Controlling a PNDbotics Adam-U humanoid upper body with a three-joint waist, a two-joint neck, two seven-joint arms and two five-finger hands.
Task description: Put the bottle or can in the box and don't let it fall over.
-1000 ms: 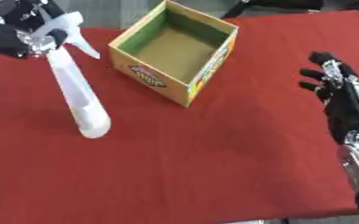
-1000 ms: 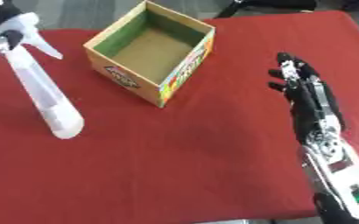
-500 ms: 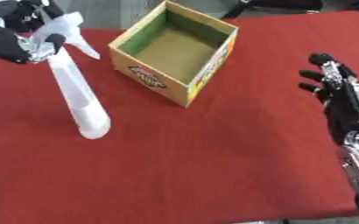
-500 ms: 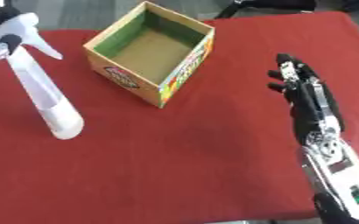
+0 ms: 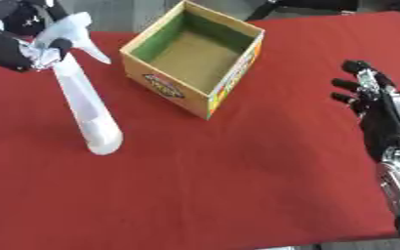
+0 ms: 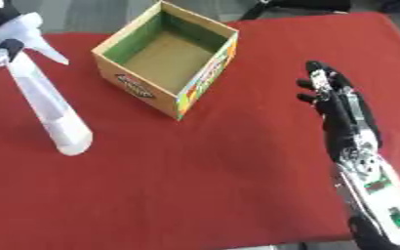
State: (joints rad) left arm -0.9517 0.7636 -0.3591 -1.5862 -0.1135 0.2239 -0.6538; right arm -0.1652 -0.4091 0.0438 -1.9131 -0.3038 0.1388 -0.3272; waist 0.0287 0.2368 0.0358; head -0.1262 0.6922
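Observation:
A white spray bottle point(image 5: 84, 100) leans at a slant at the left, its base near the red cloth and its trigger head up at the top left. My left hand point(image 5: 20, 34) is shut on that spray head. An open cardboard box point(image 5: 195, 56), green inside with a coloured label on its side, stands at the upper middle, to the right of the bottle. It holds nothing. My right hand point(image 6: 336, 105) rests open at the right edge, fingers pointing left, clear of both.
A red cloth point(image 5: 237, 185) covers the table. The table's far edge runs just behind the box, with dark shapes beyond it at the top right point(image 5: 306, 5).
The left hand and the bottle's head have hardly moved. The right hand has stayed put.

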